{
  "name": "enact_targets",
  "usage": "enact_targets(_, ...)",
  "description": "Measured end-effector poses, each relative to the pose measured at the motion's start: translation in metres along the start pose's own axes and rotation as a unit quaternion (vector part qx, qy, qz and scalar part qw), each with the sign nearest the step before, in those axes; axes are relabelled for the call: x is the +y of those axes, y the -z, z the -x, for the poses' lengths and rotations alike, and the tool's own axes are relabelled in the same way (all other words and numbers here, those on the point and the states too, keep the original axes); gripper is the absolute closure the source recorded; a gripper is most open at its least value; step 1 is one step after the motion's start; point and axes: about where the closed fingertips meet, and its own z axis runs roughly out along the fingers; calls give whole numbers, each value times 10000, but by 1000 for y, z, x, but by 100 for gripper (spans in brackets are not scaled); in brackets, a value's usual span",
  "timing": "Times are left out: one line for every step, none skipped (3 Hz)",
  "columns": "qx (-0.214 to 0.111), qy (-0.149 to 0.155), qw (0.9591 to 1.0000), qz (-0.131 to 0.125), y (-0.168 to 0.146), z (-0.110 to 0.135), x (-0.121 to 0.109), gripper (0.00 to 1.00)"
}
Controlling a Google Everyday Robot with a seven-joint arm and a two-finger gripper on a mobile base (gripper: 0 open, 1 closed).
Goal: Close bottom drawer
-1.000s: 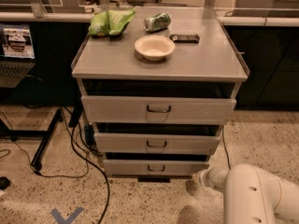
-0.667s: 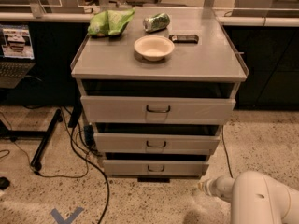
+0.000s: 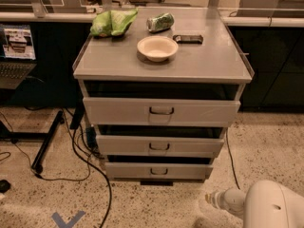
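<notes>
The grey metal cabinet (image 3: 161, 65) has three drawers, each standing a little out from the frame with a dark gap above it. The bottom drawer (image 3: 159, 171) is the lowest and slimmest, with a small dark wire handle (image 3: 158, 171). My white arm (image 3: 273, 205) enters at the bottom right corner. My gripper (image 3: 212, 199) is at the arm's tip, low over the floor, to the right of and in front of the bottom drawer's right end and apart from it.
On the cabinet top are a cream bowl (image 3: 157, 48), a green bag (image 3: 112, 22), a green can (image 3: 160, 22) and a dark flat device (image 3: 188, 39). Black cables (image 3: 80, 156) and a stand leg (image 3: 46, 145) lie on the floor at the left. Dark counters flank the cabinet.
My arm's tip has drawn back to the right and down, away from the bottom drawer's right corner. The drawers look unchanged.
</notes>
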Motion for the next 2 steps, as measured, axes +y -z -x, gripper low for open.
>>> enact_targets(0,0,10000,0,0,0,0,62)
enact_targets(0,0,10000,0,0,0,0,39)
